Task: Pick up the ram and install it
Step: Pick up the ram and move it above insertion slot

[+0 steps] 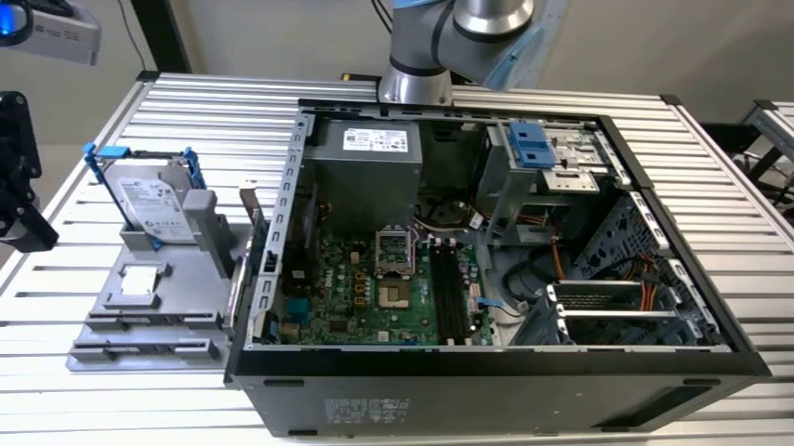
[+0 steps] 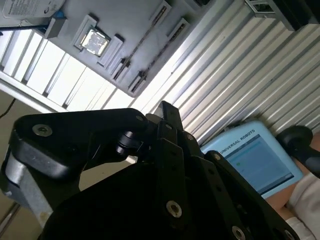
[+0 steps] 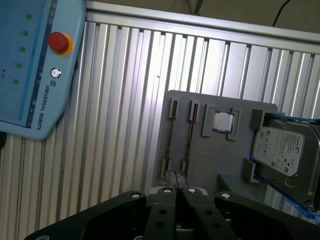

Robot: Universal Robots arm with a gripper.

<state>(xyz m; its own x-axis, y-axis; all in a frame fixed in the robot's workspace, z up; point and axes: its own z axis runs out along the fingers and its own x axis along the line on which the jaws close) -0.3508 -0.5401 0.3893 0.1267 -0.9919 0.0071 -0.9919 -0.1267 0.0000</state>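
My gripper (image 3: pixel 176 191) hangs high over the table, its black fingers (image 2: pixel 166 111) shut together with nothing seen between them. Below and ahead of it lies the grey fixture plate (image 3: pixel 220 165), which carries two thin long holders (image 3: pixel 172 135) side by side. The ram is in these holders. The open computer case (image 1: pixel 496 367) lies on the table in the exterior view. Its green motherboard (image 1: pixel 360 297) faces up, with long black slots (image 1: pixel 449 297) near its middle. The arm's base (image 1: pixel 416 79) stands behind the case.
The fixture plate (image 1: pixel 149 288) also holds a silver hard drive (image 1: pixel 155 200) in a blue bracket and a square chip (image 3: pixel 222 121). A blue teach pendant (image 3: pixel 35 65) lies on the ribbed table. A black object (image 1: pixel 19 177) stands at the exterior view's left edge.
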